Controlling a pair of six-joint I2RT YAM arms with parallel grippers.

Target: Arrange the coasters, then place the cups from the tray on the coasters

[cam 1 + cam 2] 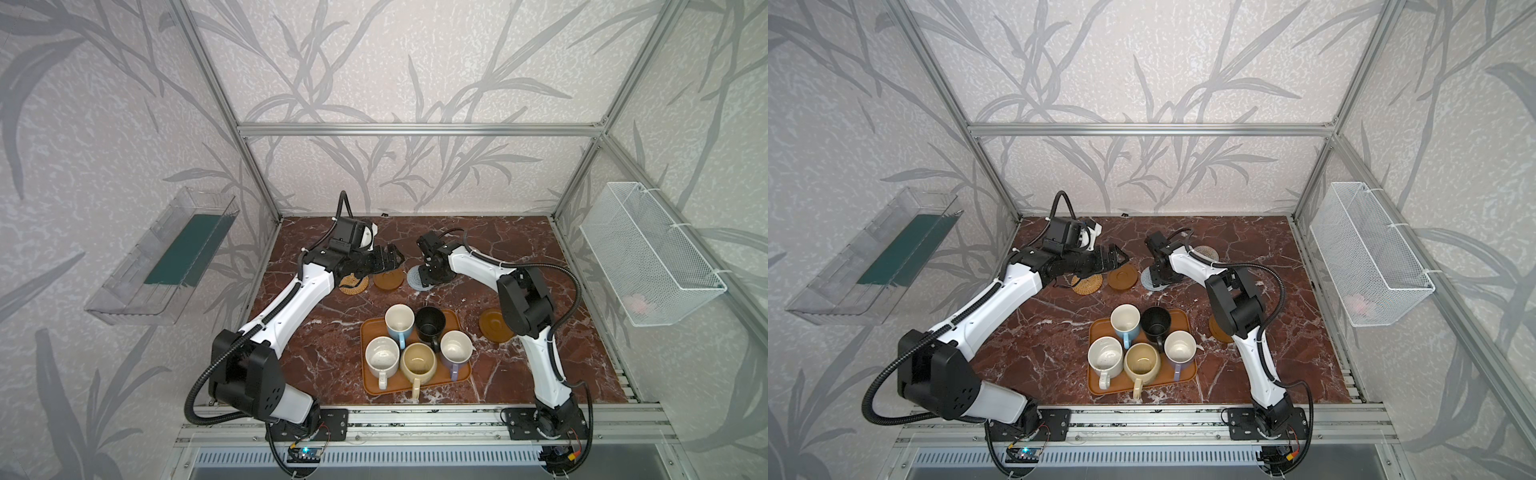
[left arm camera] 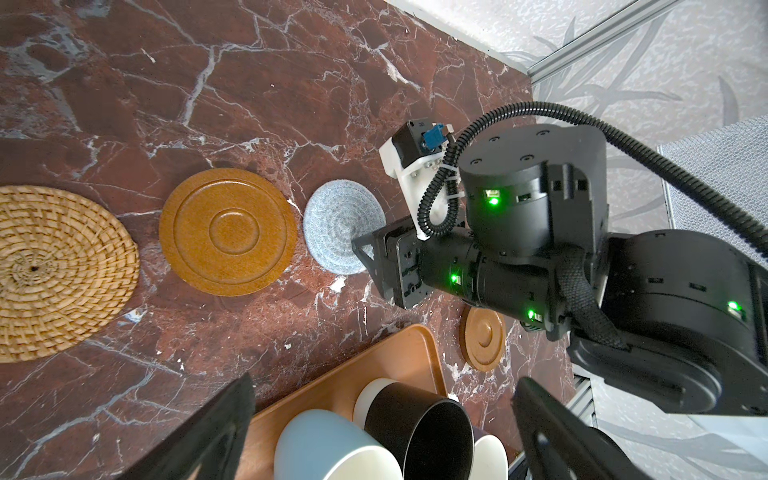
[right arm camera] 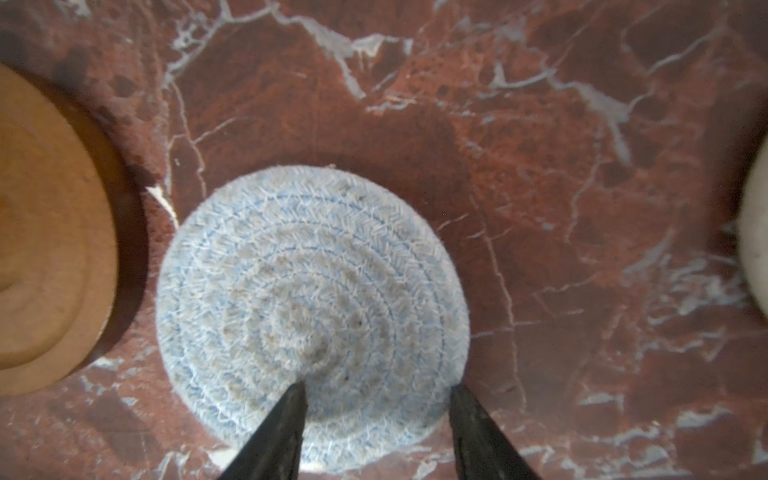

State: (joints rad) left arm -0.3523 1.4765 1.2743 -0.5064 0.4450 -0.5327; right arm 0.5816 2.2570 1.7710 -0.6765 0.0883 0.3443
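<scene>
While the right gripper (image 3: 376, 388) straddles the blue coaster's (image 3: 311, 291) edge, low in the wrist view, jaws apart.
Close squarely on the rim, lifting little, since rope flexes; left gripper (image 1: 388, 258) hovers wide open, cups (image 1: 417, 345) waiting mid-frame.

The table (image 1: 316, 332) is overlooked from high at the front in both top views; the grey-blue coaster (image 3: 311, 316) is seen close-up from the right wrist, farther off (image 2: 343, 226) from the left.
</scene>
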